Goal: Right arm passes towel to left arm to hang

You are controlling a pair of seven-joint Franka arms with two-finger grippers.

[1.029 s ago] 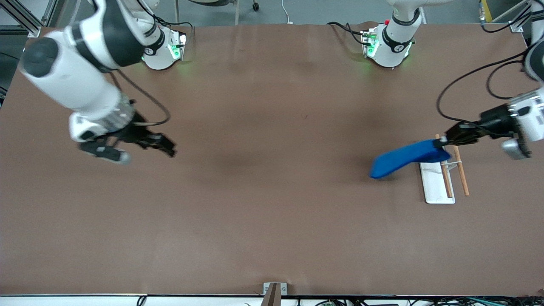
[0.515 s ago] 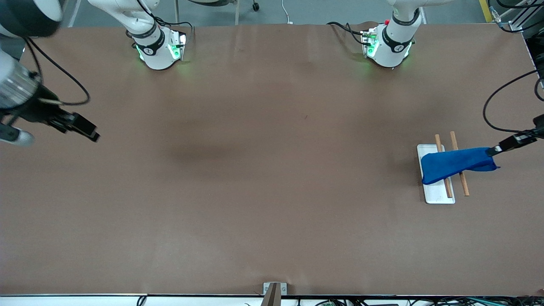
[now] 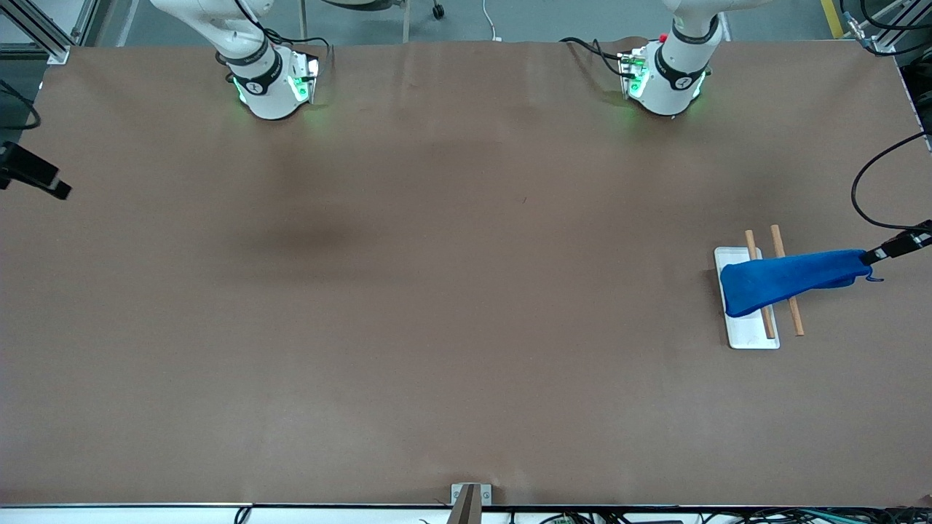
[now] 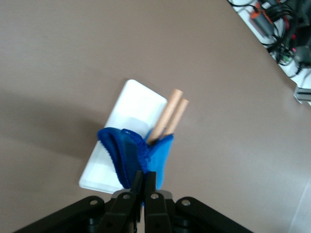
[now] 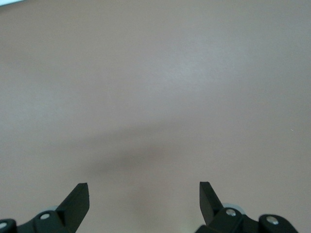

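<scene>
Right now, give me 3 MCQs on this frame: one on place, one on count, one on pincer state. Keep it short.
1. Where does the towel lie?
A. flat on bare table at mid-table
B. draped across the wooden rods over the white tray
C. in the right pincer

2. How many wooden rods show at the tray?
A. one
B. two
C. four

3. What state is the left pincer in?
A. shut on the towel
B. open above the towel
C. shut on a rod

Key: 1 B, the blue cloth crosses both rods in the front view. 2 B, two rod ends show in the left wrist view. 3 A, its fingers pinch blue cloth; the right pincer is open over bare table.
</scene>
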